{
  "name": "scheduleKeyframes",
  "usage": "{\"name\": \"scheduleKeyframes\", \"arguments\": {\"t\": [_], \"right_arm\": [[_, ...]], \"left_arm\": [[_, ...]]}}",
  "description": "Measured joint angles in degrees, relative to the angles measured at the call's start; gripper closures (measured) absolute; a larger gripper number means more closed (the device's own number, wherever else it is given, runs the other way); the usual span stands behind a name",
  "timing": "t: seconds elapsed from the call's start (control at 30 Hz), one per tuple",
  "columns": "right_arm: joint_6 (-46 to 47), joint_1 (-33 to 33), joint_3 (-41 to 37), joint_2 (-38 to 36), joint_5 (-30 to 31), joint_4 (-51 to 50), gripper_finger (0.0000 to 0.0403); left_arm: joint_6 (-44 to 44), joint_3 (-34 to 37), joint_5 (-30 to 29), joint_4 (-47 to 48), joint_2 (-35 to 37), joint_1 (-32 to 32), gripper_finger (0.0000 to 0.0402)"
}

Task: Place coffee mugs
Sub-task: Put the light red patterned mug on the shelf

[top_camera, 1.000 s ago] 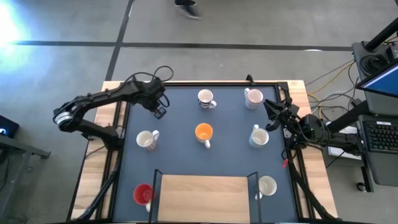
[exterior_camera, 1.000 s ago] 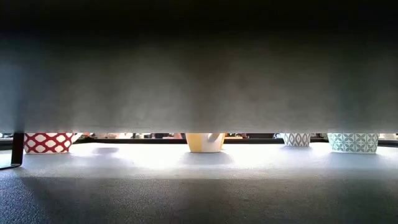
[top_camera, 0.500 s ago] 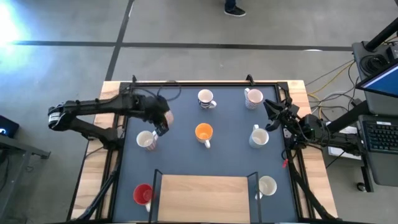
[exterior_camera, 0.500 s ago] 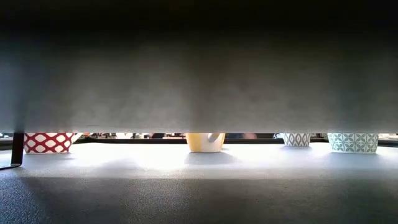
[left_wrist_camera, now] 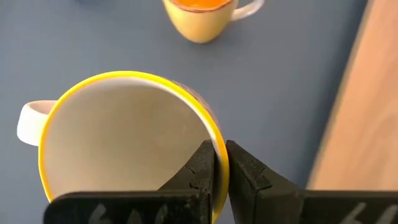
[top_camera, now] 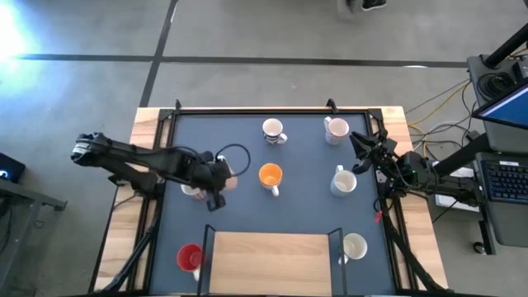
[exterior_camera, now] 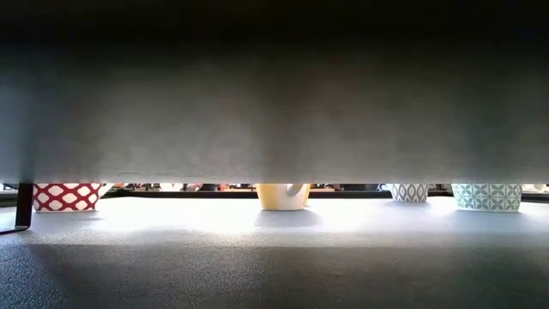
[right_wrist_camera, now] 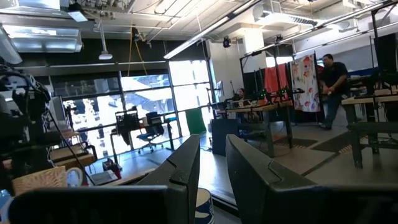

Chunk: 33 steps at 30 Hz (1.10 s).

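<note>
Left end effector: clenching on the cream mug, pinching its yellow rim with one finger inside and one outside. Sitting at 9 o'clock of the orange mug, near the surface's left edge.

Right end effector: waiting at 3 o'clock by the surface's edge, fingers standing slightly apart, gripping nothing.

Standing elsewhere: striped mug at 12 o'clock of the orange one, red mug at 7 o'clock.
</note>
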<state>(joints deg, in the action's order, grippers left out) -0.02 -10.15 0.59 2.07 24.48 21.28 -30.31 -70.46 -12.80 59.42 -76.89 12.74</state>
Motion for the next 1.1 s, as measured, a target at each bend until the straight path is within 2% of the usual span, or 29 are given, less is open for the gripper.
{"name": "scheduleKeyframes", "arguments": {"t": [0.23,0.53,1.1], "right_arm": [[0.01,0.00,-0.01,0.00,0.00,-0.02,0.0335],[-0.01,-0.01,-0.01,-0.01,0.01,0.00,0.0335],[0.01,0.00,0.01,0.01,0.00,0.00,0.0335]], "left_arm": [[-11.52,-7.13,0.01,0.85,-9.20,5.37,0.0394],[-19.22,-19.51,-1.74,8.25,-22.31,12.49,0.0394],[-36.79,-20.67,3.10,5.03,-24.55,21.51,0.0394]]}}
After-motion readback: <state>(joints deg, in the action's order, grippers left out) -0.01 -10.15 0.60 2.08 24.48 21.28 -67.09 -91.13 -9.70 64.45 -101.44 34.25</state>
